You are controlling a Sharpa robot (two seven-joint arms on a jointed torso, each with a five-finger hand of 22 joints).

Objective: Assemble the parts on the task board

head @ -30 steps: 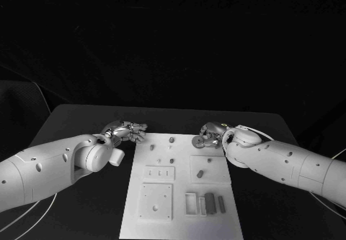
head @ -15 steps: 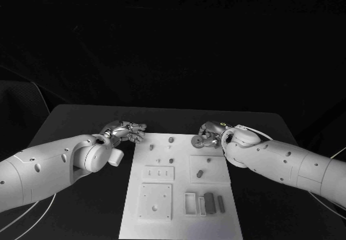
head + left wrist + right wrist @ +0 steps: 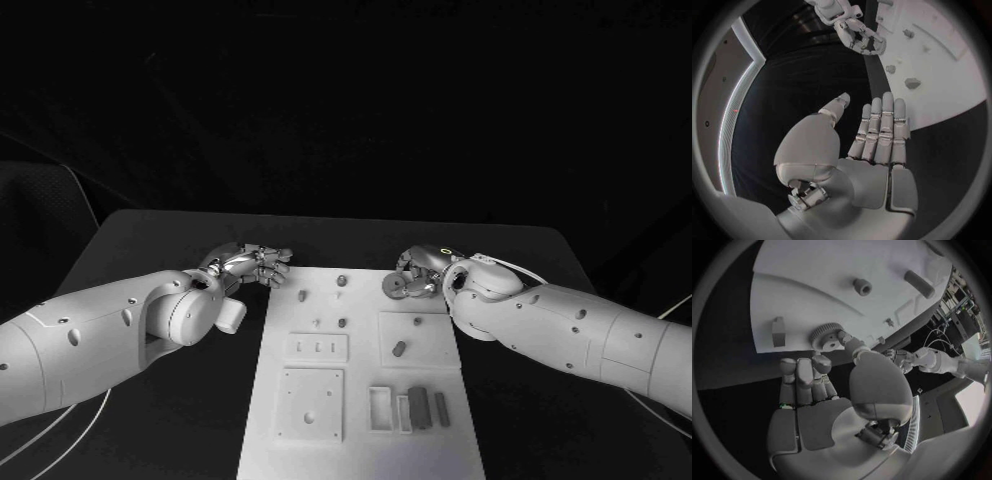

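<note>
Fingertips of the right hand (image 3: 826, 385) are pinched on a small toothed gear (image 3: 825, 336), thumb against its hub and other fingers under its rim, while the gear still rests on the task board (image 3: 433, 350) just at the board's far right corner. A grip this light, taken at the tips, is judged to have been chosen so that the gear's bore is left free and can be lowered over a post. In the head view the same hand (image 3: 415, 273) is seen at that corner with the round gear (image 3: 392, 286) at its inner side.

The left hand (image 3: 857, 150) is held flat with fingers straight and close together and the thumb apart; nothing is gripped by it. It hovers over the dark worktop (image 3: 173, 235) just off the board's far left corner (image 3: 248, 265), probably kept out of the way while being ready to steady the board.

On the board's far end small pegs (image 3: 342, 281) stand between the two hands. A short cylindrical part (image 3: 400, 349) lies on a raised square plate right of the board's middle. At the board's near end, a white frame and dark bar-shaped parts (image 3: 420, 404) lie side by side. Which seat is meant for the gear cannot be told.
</note>
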